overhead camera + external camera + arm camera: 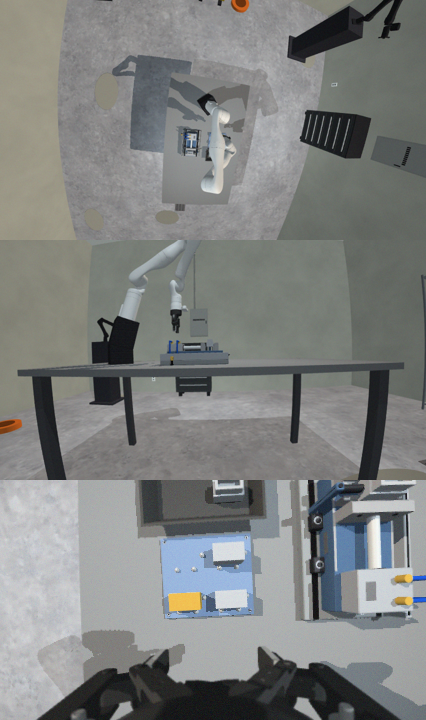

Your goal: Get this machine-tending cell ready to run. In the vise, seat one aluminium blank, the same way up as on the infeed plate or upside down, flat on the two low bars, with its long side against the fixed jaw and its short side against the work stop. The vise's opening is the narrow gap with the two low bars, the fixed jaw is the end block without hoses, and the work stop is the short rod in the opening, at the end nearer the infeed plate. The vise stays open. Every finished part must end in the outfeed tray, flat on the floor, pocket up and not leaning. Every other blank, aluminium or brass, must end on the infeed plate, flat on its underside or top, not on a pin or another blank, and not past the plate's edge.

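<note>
A: Where do the blanks lie relative to the black two-finger gripper (215, 666)?

B: In the wrist view, the pale blue square infeed plate (176, 589) lies on the grey table (115, 570) ahead of the fingertips, well below them. The fingers are spread wide with nothing between them.

A: What sits on the plate?

B: Three blanks: a grey aluminium rectangular blank (228, 551) at the far right corner, a second grey aluminium blank (231, 599) at the near right, and a yellow brass rectangular blank (184, 601) at the near left, just beside it.

A: Which way do they point?

B: All three lie flat, long axes running left to right in that view, parallel to the plate's near edge.

A: And the rest?

B: The dark open outfeed tray (150, 505) lies beyond the plate, holding a grey finished part (228, 491). The grey-and-blue vise (372, 587) stands to the right.
</note>
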Available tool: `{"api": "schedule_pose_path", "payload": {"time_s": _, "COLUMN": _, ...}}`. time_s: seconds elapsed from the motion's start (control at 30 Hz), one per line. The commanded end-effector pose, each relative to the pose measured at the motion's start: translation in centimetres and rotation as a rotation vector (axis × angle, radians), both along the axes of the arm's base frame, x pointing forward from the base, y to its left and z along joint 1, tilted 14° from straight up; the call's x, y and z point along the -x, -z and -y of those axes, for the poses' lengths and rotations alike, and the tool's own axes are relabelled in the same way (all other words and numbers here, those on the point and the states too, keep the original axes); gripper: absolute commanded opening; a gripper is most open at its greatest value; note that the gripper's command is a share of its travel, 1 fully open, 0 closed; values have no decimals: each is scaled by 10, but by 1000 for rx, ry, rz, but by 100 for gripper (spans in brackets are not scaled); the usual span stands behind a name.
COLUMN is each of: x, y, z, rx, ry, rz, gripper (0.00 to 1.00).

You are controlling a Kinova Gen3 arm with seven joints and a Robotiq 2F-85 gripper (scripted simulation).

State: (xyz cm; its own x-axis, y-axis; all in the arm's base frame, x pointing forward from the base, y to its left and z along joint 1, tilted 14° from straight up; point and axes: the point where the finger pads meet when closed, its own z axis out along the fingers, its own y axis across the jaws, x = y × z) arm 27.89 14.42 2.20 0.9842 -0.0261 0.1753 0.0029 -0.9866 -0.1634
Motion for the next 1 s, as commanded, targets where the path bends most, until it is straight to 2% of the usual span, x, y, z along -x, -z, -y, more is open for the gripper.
{"api": "schedule_pose_path", "payload": {"time_s": 0.0, "x": 1, "y": -1, "z": -7, "rx": 3, "ry": -16, "rz": 5, "gripper": 100}}
{"api": "schedule_pose_path", "payload": {"time_s": 0.6, "x": 0, "y": -3, "z": -16, "rx": 13, "ry": -12, "rz": 16, "gripper": 100}}
{"api": "schedule_pose_path", "payload": {"time_s": 0.63, "x": 0, "y": -3, "z": -16, "rx": 13, "ry": -12, "rz": 16, "gripper": 0}}
{"api": "schedule_pose_path", "payload": {"time_s": 0.97, "x": 0, "y": -3, "z": -16, "rx": 13, "ry": -12, "rz": 16, "gripper": 0}}
